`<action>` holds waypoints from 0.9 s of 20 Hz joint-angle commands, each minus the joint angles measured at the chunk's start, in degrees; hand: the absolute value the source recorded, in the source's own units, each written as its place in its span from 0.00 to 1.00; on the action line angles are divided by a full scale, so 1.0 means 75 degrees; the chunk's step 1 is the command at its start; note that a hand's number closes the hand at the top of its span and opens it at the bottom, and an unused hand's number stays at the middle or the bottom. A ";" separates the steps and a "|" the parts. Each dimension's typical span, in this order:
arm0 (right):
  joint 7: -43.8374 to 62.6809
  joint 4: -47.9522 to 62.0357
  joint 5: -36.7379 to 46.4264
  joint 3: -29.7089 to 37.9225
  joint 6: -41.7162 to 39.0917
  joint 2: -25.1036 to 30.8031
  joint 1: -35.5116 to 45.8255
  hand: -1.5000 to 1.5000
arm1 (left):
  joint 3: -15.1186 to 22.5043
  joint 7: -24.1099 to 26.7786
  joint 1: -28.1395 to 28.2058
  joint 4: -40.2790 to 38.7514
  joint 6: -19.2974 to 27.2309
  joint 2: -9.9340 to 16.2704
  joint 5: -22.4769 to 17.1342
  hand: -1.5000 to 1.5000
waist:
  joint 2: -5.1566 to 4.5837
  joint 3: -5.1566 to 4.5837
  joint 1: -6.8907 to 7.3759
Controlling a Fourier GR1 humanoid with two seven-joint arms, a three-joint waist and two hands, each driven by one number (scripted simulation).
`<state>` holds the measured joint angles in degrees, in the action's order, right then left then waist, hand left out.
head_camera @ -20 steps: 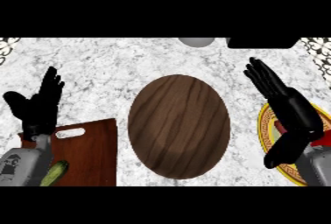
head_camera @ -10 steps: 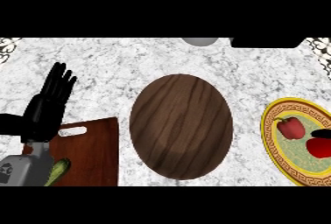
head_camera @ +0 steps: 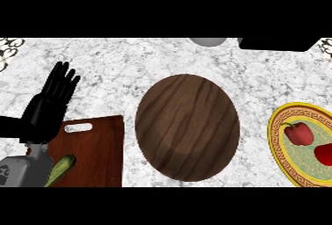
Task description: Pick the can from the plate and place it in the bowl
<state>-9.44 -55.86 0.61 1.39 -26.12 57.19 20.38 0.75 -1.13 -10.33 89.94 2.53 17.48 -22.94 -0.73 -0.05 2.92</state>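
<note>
Surface (head_camera: 130,66): grey-white marbled top, fills most of the frame.
Bowl (head_camera: 187,126): big dark wood-grain oval, centre of frame, nothing visible inside it.
Plate (head_camera: 280,145): yellow rim with dark key pattern, pale green inside, right edge of frame, partly cut off by the frame edge.
On plate: red bell pepper (head_camera: 298,134) with green stem, upper left part of the plate; second red item (head_camera: 323,154) just below-right of it, cut by the frame edge, can't tell what it is.
Can: task object, can't make out any can on the plate or elsewhere in this view.
Cutting board (head_camera: 97,154): reddish-brown wood, lower left, handle slot near its top edge, sits just left of the bowl.
Green vegetable (head_camera: 60,170): long, lower left, lies on the board beside the grey forearm, looks like a cucumber, not sure.
Left robot hand (head_camera: 48,110): left side of frame, fingers straight and pointing up toward the top of the frame, released, grasping nothing, over the surface above the board's top left corner.
Right robot hand: not visible in this view.
Top edge: grey round object (head_camera: 207,41) and a black block (head_camera: 272,43), both cut off.
</note>
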 commanded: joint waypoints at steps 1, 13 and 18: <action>0.0402 -0.0162 0.0967 -0.1166 -0.1688 0.1172 0.0285 0.00 | 0.0075 -0.0029 -0.0161 -0.0025 -0.0148 0.0027 -0.0007 0.50 | -0.0041 -0.0027 0.0152; 0.1847 0.0114 0.1671 -0.2062 -0.4669 0.0157 0.2543 0.00 | -0.0373 -0.0038 0.0470 0.0367 -0.0177 0.0052 -0.0057 0.50 | 0.0081 0.0004 -0.0201; 0.1458 -0.0128 0.1835 -0.1858 -0.4567 0.0049 0.1811 0.00 | -0.0467 0.0014 0.0379 0.0069 -0.0105 -0.0114 0.0159 0.50 | 0.0101 0.0005 -0.0376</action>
<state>1.95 -55.44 13.54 -13.53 -58.23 59.11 36.42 -1.54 -0.77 -7.44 90.90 0.81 17.15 -22.43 -0.14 -0.05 1.12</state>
